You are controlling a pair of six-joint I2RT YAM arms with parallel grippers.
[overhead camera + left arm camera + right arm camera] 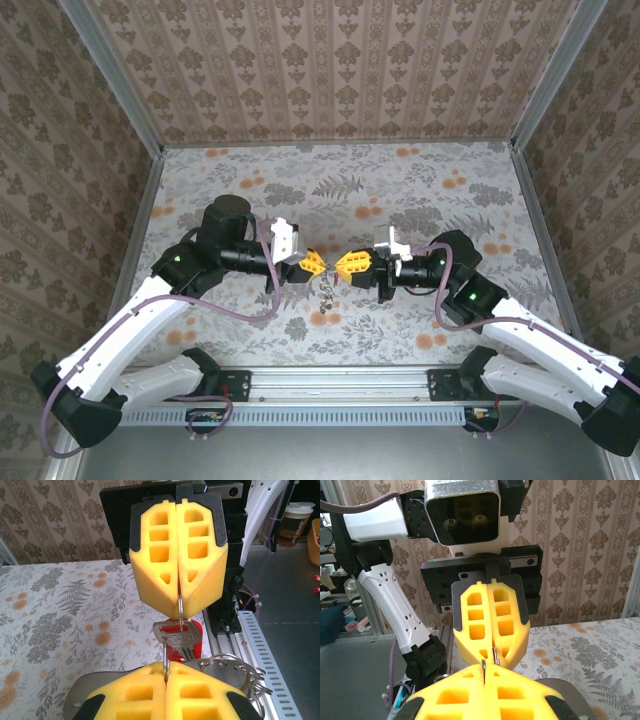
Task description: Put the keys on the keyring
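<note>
While the two arms meet tip to tip over the middle of the flowered table point(420, 190), each holds a separate thin metal ring point(179, 614). The left gripper point(166, 672) has its yellow fingers pressed together on one ring. The right gripper point(178, 594) is closed on the other ring, with a small gap between them. A silver key point(175, 639) hangs in this gap, just beside both sets of fingertips, with a red piece point(196, 629) behind it. More rings point(232, 667) hang to one side, near the left gripper. Seen from above, the whole bunch point(326, 292) hangs just below where the fingertips meet.
</note>
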